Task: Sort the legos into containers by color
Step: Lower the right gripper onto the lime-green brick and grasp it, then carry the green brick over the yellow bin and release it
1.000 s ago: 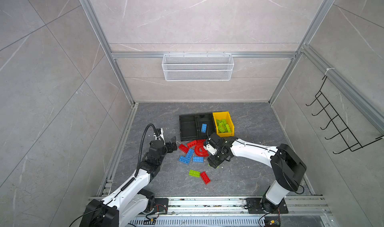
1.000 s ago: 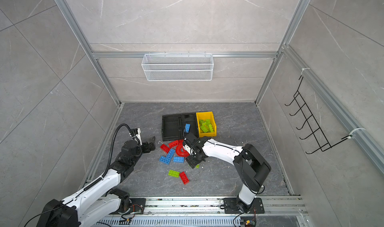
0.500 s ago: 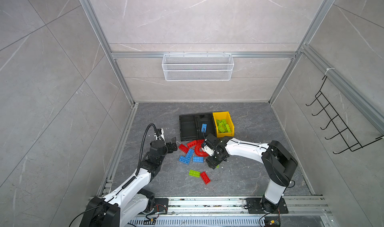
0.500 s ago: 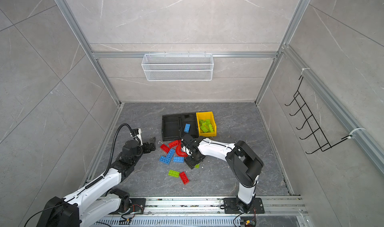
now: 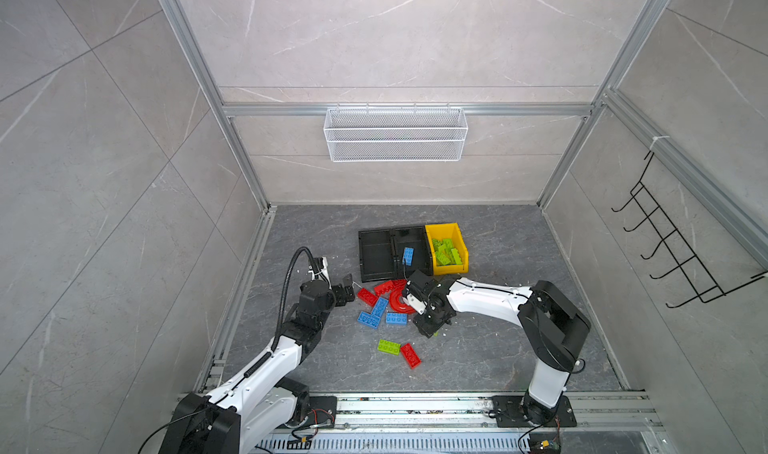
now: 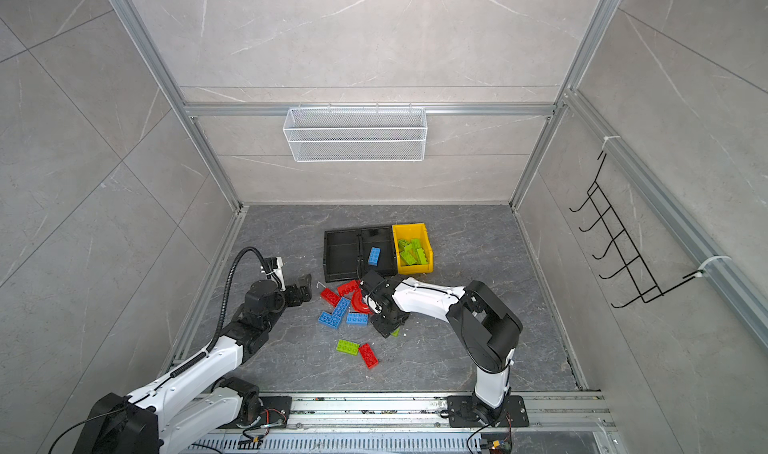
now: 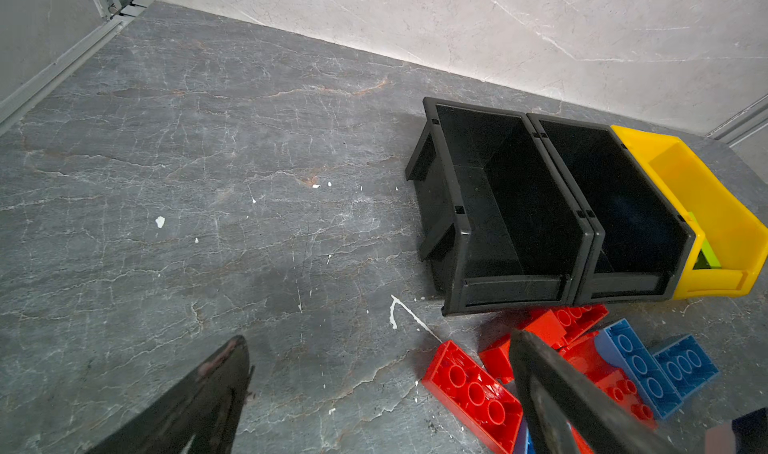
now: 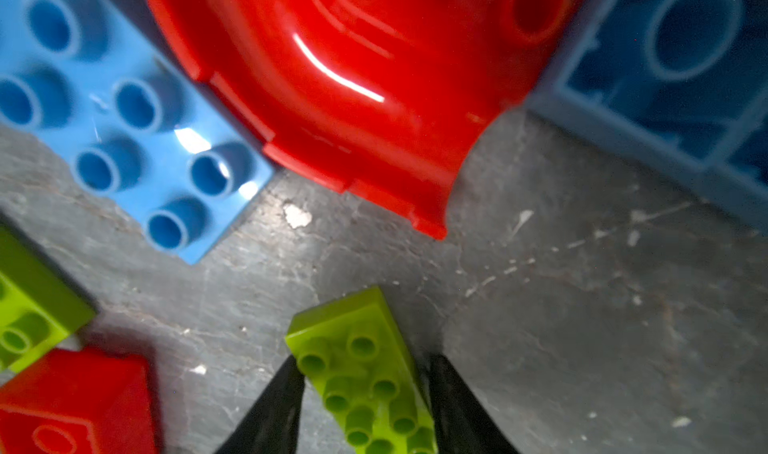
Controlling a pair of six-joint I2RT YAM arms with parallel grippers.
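My right gripper [image 8: 363,360] is down on the floor, closing on a lime green lego [image 8: 357,339]; the brick lies lengthwise between both fingers. In both top views this gripper [image 5: 430,327] sits just right of the red arch [image 5: 399,303]. My left gripper [image 7: 379,337] stands open over bare floor, next to a red lego [image 7: 471,393]. Loose blue legos [image 5: 368,319], red legos [image 5: 410,355] and a green lego [image 5: 388,346] lie between the arms. Behind them stand two black containers [image 5: 365,240] and a yellow one [image 5: 446,227] holding green legos [image 5: 446,251]. A blue lego [image 5: 408,255] lies in the middle container.
A white wire basket [image 5: 395,140] hangs on the back wall. A black hook rack [image 5: 681,256] is fixed to the right wall. Aluminium rails run along the left floor edge and the front.
My right arm has come down a little and its jaws have closed in on the green lego. The left arm has stayed about where it was, still open.
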